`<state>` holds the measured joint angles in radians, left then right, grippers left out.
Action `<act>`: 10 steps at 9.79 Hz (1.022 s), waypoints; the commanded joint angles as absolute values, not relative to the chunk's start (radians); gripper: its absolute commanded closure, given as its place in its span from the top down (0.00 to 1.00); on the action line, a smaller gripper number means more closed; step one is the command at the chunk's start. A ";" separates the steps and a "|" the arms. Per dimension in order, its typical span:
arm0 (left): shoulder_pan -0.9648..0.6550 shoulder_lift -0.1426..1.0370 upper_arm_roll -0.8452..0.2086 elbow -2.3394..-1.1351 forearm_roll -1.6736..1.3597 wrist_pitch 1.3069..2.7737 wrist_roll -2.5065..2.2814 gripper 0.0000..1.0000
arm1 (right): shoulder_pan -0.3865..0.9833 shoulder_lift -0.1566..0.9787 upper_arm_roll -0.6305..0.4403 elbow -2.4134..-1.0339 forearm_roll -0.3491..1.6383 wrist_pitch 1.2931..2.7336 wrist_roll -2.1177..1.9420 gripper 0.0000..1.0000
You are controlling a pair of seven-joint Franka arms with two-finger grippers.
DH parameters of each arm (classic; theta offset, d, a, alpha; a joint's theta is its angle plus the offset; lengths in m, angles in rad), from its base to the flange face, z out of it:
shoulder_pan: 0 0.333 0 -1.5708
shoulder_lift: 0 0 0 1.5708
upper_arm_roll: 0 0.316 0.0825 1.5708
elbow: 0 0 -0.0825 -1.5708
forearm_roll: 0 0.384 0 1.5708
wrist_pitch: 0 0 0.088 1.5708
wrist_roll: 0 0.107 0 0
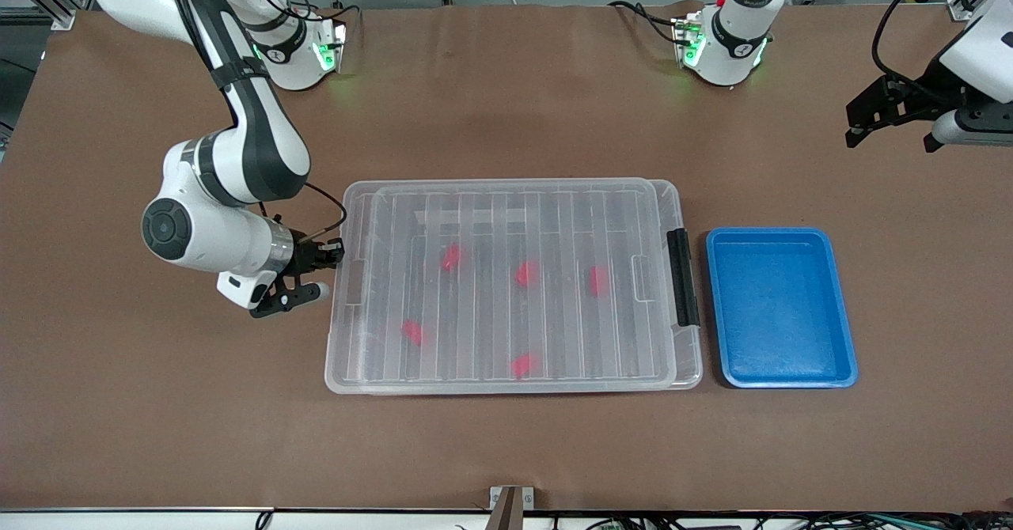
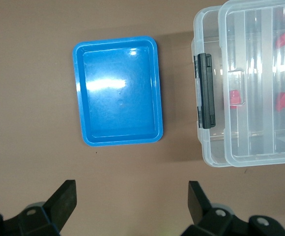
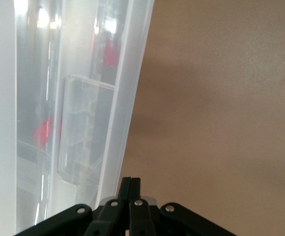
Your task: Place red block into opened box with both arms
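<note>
Right tool (image 1: 326,259) shut (left tool (image 2: 130,199) agape)

The box (image 1: 506,380) is showing clear plastic, its lid (image 1: 514,198) ribbed in stripes, with a black latch (image 1: 682,277). 5 red pieces (image 1: 451,257) are glowing through. The tray (image 1: 779,376) is showing blue against the brown table (image 1: 506,103).

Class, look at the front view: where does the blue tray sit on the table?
The blue tray lies beside the box, at its latch end, toward the left arm's end of the table.
</note>
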<state>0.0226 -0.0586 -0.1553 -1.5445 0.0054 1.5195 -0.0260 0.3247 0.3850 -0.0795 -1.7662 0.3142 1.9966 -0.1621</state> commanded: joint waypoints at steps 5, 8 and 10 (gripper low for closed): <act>0.021 -0.051 -0.160 -1.571 0.006 1.531 -0.037 1.00 | 0.246 0.143 -0.130 -1.741 0.048 1.829 0.241 1.00; 0.023 -0.051 -0.160 -1.571 0.006 1.529 -0.037 1.00 | 0.096 0.020 -0.126 -1.663 0.014 1.720 0.264 1.00; 0.021 -0.051 -0.160 -1.569 0.006 1.529 -0.040 1.00 | 0.037 0.008 -0.126 -1.521 0.026 1.511 0.185 1.00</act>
